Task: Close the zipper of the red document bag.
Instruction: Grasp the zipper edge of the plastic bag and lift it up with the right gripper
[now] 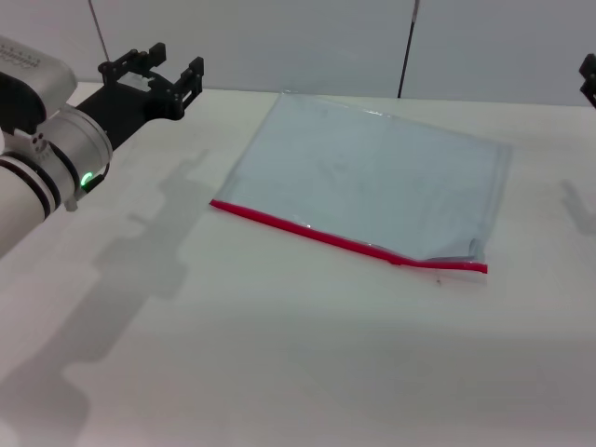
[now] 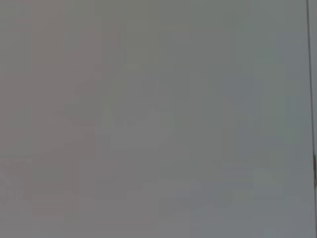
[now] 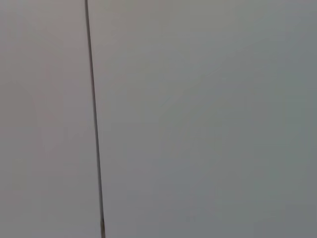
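Note:
The red document bag, a translucent pale grey-blue pouch, lies flat on the white table in the head view, right of centre. Its zipper is the red strip along the edge nearest me, slanting down to the right. Near the strip's right end the pouch wall bulges up a little. My left gripper hovers open and holds nothing at the far left of the table, well clear of the bag. Only a dark sliver of my right gripper shows at the right edge. Both wrist views show only blank wall.
A pale wall with dark vertical seams stands behind the table's far edge. Bare tabletop stretches between the zipper and the table's front. The left arm casts a shadow on the table to the left of the bag.

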Tool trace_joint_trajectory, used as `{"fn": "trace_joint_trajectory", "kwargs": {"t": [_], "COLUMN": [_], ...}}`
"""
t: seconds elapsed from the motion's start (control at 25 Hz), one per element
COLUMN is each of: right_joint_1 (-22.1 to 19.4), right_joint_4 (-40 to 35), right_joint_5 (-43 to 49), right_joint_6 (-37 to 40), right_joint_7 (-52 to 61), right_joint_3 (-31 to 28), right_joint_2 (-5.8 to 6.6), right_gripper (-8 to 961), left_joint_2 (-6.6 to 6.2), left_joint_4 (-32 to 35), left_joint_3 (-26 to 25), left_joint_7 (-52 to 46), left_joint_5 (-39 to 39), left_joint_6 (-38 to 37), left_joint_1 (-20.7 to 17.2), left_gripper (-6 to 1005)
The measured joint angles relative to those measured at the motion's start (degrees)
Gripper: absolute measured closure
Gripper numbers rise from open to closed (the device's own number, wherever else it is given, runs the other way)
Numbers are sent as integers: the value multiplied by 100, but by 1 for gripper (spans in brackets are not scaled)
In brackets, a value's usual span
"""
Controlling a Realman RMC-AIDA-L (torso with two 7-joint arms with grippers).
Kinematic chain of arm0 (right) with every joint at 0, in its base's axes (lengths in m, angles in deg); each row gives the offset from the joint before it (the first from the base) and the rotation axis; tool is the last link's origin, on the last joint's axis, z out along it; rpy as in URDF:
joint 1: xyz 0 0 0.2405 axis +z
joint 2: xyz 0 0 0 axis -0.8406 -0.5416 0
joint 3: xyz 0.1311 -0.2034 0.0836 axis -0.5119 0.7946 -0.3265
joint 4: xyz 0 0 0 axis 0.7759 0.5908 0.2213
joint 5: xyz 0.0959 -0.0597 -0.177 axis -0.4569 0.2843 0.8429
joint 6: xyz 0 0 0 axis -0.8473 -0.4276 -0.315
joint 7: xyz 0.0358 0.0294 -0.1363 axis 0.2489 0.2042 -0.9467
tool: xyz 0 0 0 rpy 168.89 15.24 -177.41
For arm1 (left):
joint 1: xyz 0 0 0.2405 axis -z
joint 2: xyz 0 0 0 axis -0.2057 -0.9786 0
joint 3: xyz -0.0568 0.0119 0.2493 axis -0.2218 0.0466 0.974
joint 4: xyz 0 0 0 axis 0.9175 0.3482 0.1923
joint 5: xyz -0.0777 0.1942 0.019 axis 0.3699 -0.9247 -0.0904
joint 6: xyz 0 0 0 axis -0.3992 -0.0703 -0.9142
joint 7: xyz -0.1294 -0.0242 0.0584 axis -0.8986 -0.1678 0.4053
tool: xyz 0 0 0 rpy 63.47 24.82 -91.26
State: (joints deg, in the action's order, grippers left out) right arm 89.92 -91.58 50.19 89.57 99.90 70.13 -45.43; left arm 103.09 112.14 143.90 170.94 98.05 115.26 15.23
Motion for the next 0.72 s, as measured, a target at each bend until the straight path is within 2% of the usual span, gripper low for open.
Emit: {"fn": "trace_joint_trajectory", "kwargs": {"t": [0.52,0.72], "right_joint_1": [24,83], "right_joint_4": [0,-19], "right_joint_5": [39,179], "right_joint_6": [-15,-1], "right_joint_7": [28,364], "right_joint_3": [26,515], "right_joint_2": [1,32], "right_gripper": [285,283], "left_joint_2": [0,-1], "left_joint_4": [-33,-64], "left_joint_3": [0,0], "left_joint_7": [3,-9], "left_joint_5": [-6,-36], "left_joint_6": [-3,-56], "left_joint_1": [22,25], "left_gripper": [441,442]}}
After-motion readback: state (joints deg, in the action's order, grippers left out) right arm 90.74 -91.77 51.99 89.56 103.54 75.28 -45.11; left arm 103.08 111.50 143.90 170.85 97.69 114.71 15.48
